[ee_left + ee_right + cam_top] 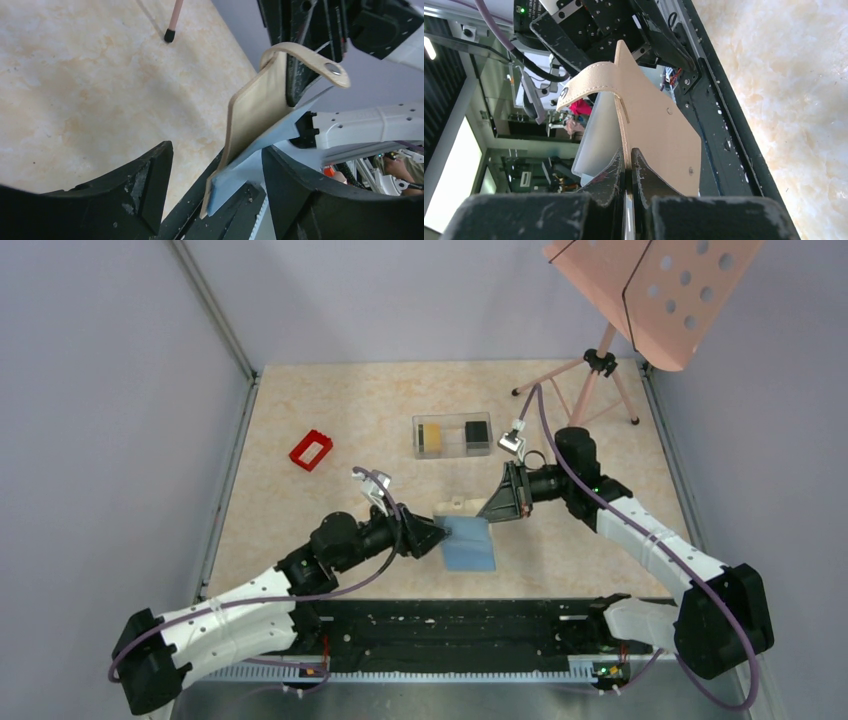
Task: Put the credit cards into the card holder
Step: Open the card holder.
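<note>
over the table [300,510], right claw [629,156] pinches the card holder [659,130].

Bright, even light, soft shadows, blurred close foregrounds.

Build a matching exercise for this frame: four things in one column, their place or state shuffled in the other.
1. red frame
2. clear box
3. card holder
4. right pincer

A. clamped shut on a tan flap
B. lying alone, away from both arms
C. open between the arms, blue lining showing
D. containing yellow and black credit cards

Pairs: 1-B, 2-D, 3-C, 4-A.
</note>
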Robot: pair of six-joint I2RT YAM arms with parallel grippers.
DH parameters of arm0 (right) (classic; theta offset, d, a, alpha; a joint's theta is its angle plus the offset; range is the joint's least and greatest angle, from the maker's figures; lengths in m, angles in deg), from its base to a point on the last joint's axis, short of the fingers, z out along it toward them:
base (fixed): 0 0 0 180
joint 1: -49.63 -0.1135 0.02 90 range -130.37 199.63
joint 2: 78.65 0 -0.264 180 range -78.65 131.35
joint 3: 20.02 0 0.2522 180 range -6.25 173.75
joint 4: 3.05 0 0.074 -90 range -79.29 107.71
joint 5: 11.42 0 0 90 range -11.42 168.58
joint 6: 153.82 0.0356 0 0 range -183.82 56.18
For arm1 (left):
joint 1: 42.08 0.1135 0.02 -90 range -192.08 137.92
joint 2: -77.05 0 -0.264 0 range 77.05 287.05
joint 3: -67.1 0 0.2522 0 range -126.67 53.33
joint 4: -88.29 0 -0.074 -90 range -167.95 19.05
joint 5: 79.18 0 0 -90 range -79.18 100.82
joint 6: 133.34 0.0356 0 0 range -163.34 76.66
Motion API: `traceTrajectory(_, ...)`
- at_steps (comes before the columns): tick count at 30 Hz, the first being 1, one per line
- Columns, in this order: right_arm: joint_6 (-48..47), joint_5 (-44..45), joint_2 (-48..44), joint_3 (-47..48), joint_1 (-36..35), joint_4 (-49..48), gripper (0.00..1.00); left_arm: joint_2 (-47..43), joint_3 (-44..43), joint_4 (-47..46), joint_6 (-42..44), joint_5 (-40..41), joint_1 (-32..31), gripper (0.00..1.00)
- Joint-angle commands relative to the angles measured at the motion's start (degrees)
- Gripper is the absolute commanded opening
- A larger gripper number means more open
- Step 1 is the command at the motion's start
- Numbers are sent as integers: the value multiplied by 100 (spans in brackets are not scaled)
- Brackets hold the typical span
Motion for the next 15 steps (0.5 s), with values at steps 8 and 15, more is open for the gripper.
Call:
traceTrajectory(8,851,-197,-96,-15,22,-979,0,-836,576,-990,-354,698,44,81)
traceTrajectory(15,1082,-282,-92,-85,18,-1252,0,-383,443,-1146,-298,311,44,82)
